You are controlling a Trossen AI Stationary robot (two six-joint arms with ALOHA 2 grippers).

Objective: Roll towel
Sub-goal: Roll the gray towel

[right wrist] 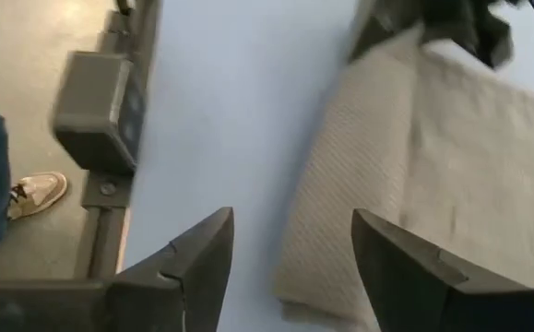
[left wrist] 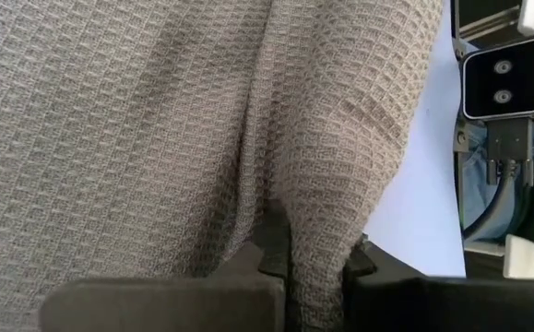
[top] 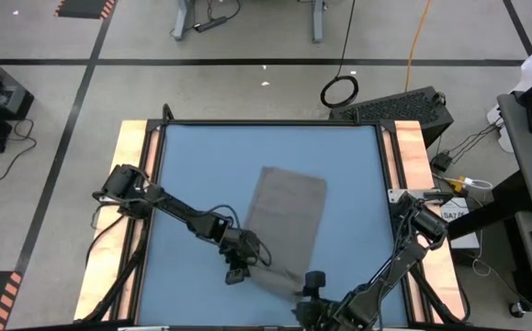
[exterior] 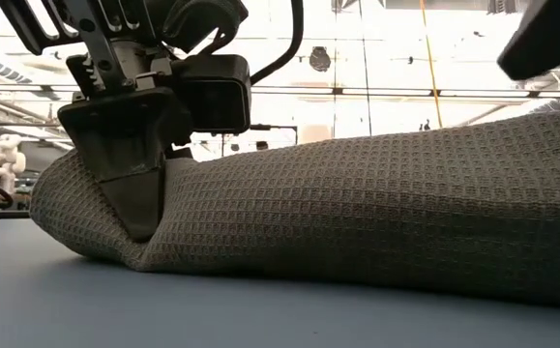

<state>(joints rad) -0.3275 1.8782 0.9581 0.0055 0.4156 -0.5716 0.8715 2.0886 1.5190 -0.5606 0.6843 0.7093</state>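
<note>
left gripper [top: 239, 266] pinches a fold at the near edge of the grey towel [top: 287, 216].

right gripper [right wrist: 290, 254], fingers spread and holding nothing, hangs just above the towel's near corner; the towel lies lengthwise mid-way across the blue table [top: 201, 165].

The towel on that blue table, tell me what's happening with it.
The grey towel lies on the blue table, its near end bunched into a fold. The left gripper is shut on that fold at the towel's near corner. The right gripper hangs with fingers open by the near edge, holding nothing. No finished roll yet.
</note>
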